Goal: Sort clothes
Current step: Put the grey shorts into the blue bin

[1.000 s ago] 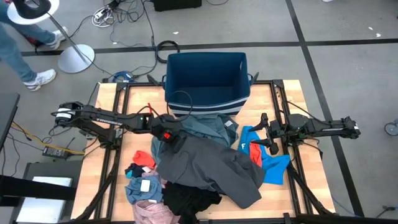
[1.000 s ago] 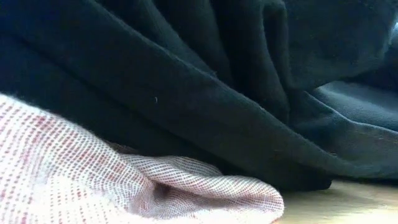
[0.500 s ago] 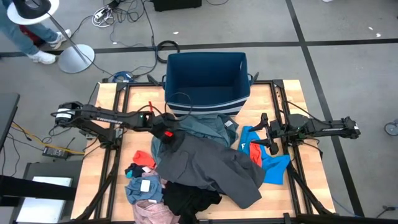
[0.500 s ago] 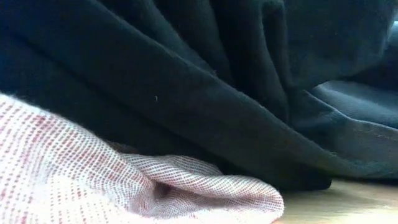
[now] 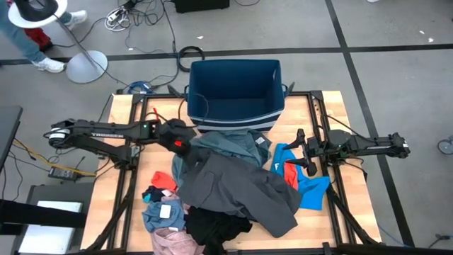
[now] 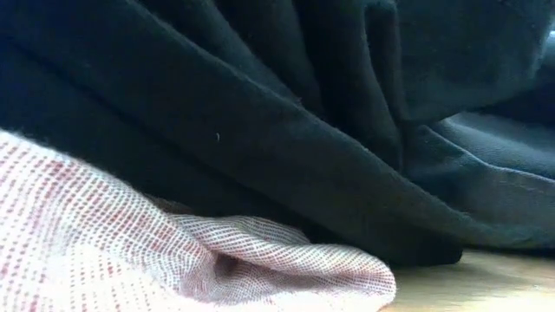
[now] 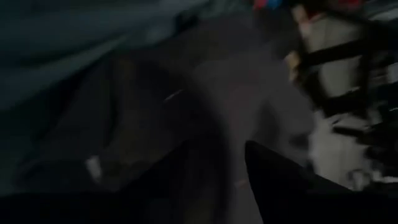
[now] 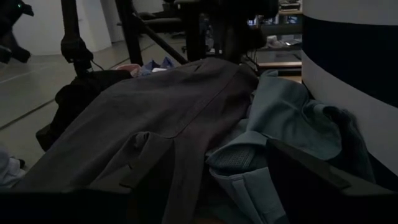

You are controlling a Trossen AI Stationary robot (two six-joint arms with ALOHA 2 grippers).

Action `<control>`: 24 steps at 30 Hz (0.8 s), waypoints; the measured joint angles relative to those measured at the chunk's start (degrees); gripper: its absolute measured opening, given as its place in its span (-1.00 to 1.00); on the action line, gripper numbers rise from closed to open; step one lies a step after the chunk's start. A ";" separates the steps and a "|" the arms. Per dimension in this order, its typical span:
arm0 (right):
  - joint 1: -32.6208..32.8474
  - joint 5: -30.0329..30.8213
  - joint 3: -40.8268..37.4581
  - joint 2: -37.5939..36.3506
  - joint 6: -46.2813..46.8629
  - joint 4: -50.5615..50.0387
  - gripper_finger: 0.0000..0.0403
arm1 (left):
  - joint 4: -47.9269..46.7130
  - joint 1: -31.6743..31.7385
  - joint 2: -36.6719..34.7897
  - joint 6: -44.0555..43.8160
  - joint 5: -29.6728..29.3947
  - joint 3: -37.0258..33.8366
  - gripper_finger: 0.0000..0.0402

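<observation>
We see the clothes heaped on the table (image 5: 120, 106) in front of the dark blue bin (image 5: 236, 92). The large grey garment (image 5: 241, 188) lies on top of the pile, its upper edge over the teal garment (image 5: 230, 144), which touches the bin's front wall. The black garment (image 5: 212, 228) sits at the pile's near edge, the pink piece (image 5: 173, 242) just beside it. The red-orange piece (image 5: 164, 180) and a light blue-grey piece (image 5: 163, 212) lie beside the pile on the left arm's side. The bright blue garment (image 5: 306, 180) lies on the right arm's side, touching the grey one.

The left gripper (image 5: 178, 139) hovers at the pile's far left corner, over the edge of the grey and teal fabric. Its fingers stand partly open; the left wrist view is blurred.

The right gripper (image 5: 296, 161) rests over the bright blue garment, fingers apart, holding nothing.

In the low view, black cloth (image 6: 260, 104) and pink weave (image 6: 130, 251) fill the frame.
</observation>
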 joint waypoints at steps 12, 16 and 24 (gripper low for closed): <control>0.02 0.01 0.00 -0.01 0.00 0.02 0.26 | 7.88 -0.79 4.10 -2.90 1.83 -0.02 -0.22; -0.01 0.01 -0.01 -0.01 -0.01 0.02 0.26 | 8.16 -0.90 6.81 -3.93 2.43 -0.02 -0.22; 0.01 0.00 -0.01 -0.01 0.00 0.03 0.26 | 8.18 -3.53 11.26 -4.98 2.52 -0.02 -0.22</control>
